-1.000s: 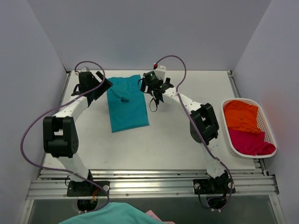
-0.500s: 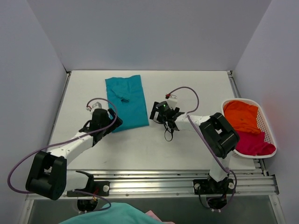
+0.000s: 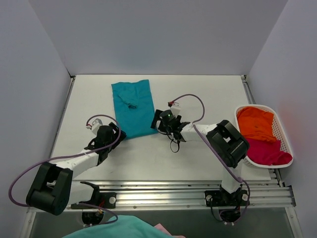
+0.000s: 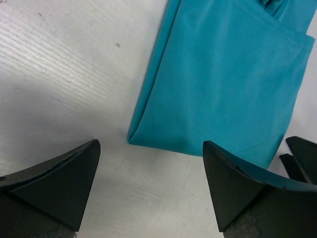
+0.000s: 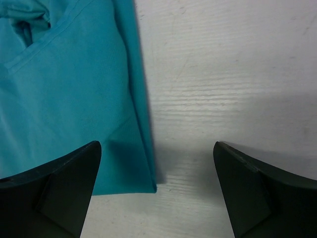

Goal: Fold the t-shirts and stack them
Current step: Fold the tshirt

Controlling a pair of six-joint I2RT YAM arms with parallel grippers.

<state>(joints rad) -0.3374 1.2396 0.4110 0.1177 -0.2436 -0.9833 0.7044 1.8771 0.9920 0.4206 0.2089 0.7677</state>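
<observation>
Left end effector (image 3: 113,133), jaws apart, sits at the near left corner of the folded teal t-shirt (image 3: 132,106) on the table (image 3: 198,94). Right end effector (image 3: 159,120), equally spread, is at its near right corner. Orange t-shirt (image 3: 255,124) and magenta t-shirt (image 3: 267,151) fill the basket (image 3: 260,125).

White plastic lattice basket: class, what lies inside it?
An orange cloth t-shirt at the far end and a magenta-red cloth t-shirt nearer. They cover the floor of the white lattice basket, so anything beneath is hidden.
</observation>
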